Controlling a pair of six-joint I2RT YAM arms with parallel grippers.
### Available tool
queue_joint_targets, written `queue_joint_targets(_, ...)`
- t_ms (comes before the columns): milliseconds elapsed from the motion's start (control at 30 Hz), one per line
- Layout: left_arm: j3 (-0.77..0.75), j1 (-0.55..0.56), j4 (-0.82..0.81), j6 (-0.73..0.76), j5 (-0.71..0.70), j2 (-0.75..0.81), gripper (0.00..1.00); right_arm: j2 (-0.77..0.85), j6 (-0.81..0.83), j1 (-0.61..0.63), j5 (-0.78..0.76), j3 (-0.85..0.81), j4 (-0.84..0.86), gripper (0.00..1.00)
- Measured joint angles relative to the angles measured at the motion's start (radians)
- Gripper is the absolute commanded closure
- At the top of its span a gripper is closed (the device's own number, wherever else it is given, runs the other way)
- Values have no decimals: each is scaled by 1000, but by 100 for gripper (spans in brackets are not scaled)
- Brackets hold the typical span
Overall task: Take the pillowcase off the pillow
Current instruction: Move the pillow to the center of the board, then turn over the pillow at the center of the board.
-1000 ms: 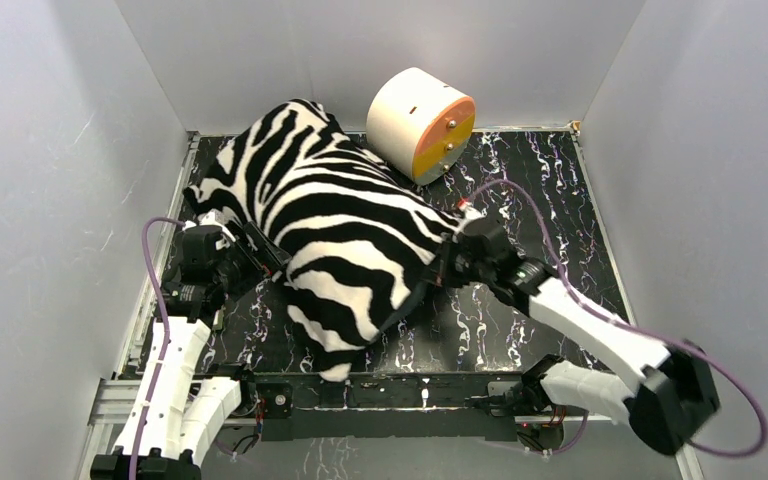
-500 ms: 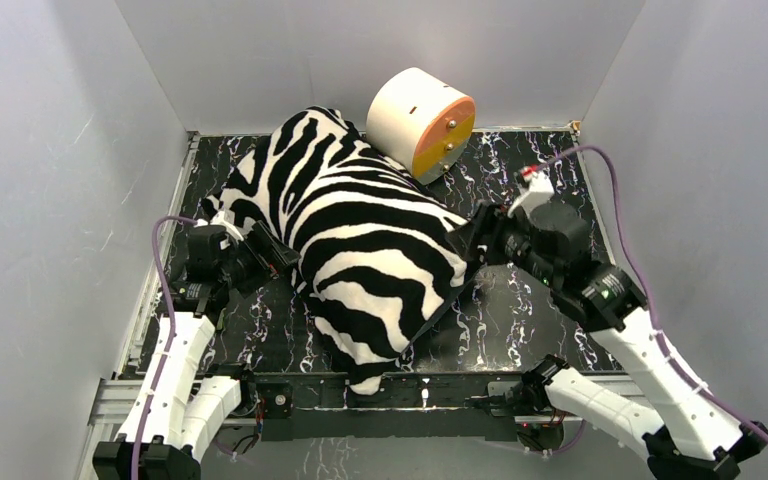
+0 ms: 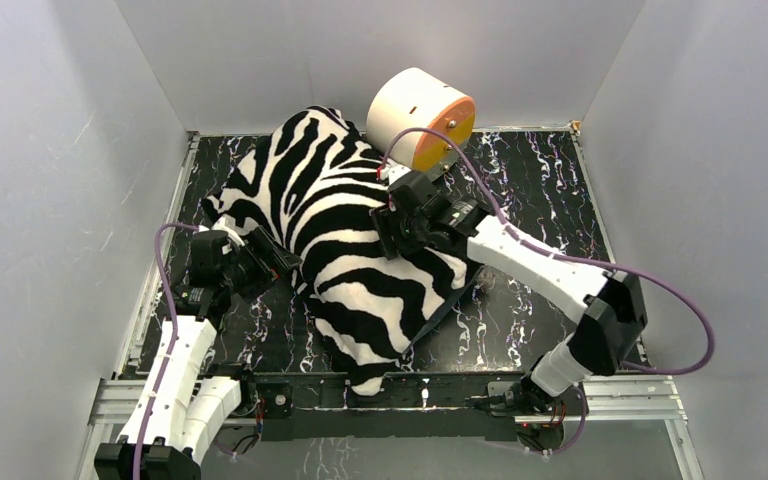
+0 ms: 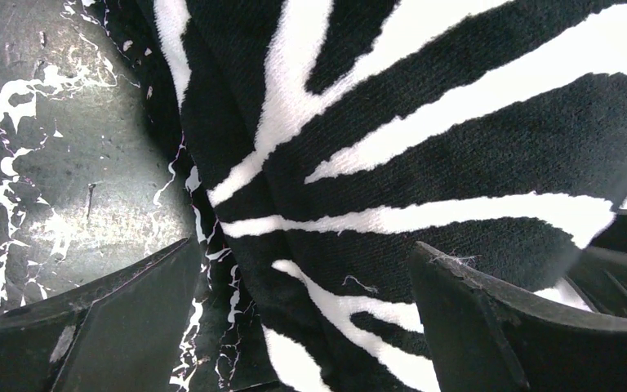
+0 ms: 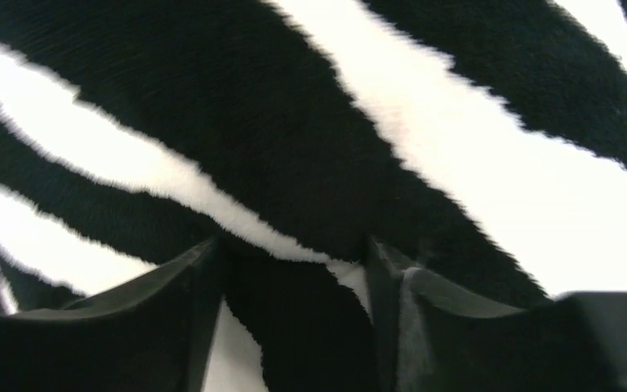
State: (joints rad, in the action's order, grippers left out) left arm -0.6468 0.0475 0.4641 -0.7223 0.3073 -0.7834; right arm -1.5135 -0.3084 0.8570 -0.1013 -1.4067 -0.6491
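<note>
A black table with white marbling (image 3: 540,190) carries everything. Across its middle and left lies the large plush pillowcase with black-and-white zebra stripes (image 3: 330,190). It is plump and filled, running diagonally from the table's far edge to the near edge. The pillow inside is fully covered and no part of it shows. A strip of the case's plain dark side shows along its lower right hem, towards the table's near right.

At the table's far edge, just beside the pillowcase's far end, a cream cylinder with an orange end face (image 3: 415,120) lies on its side.

The right arm reaches in from the table's near right corner. The right gripper (image 5: 292,245) is over the table's middle, set down on top of the pillowcase, so the fabric lies directly beneath it. Its jaws stand apart with striped pile bulging between them. Whether the tips are nipping any of that pile is hard to tell in this close, blurred view.

The left gripper (image 4: 302,245) is held well above the table at its left side, against the pillowcase's left flank. Its jaws are spread wide with a fold of the fabric loose between them, and bare table shows beside its left finger (image 4: 90,327).
</note>
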Motion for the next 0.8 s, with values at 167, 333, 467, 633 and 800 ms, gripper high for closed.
queue_joint_targets(167,11,0,-9,-6,-2,5,2,-49,-6,8,-121,102,82,61)
queue_joint_targets(333,107,0,-60,-14,23,12,2,62,-57,2,-116,293,289,77)
queue_joint_targets(467,219,0,-172,-56,101,13,2,140,-111,-13,-69,408,418,75)
queue_joint_targets(633,358,0,-405,-150,221,-24,2,162,-173,-29,-17,473,505,64)
queue_joint_targets(800,402,8,-635,-220,313,-140,54,159,-194,-39,31,477,521,44)
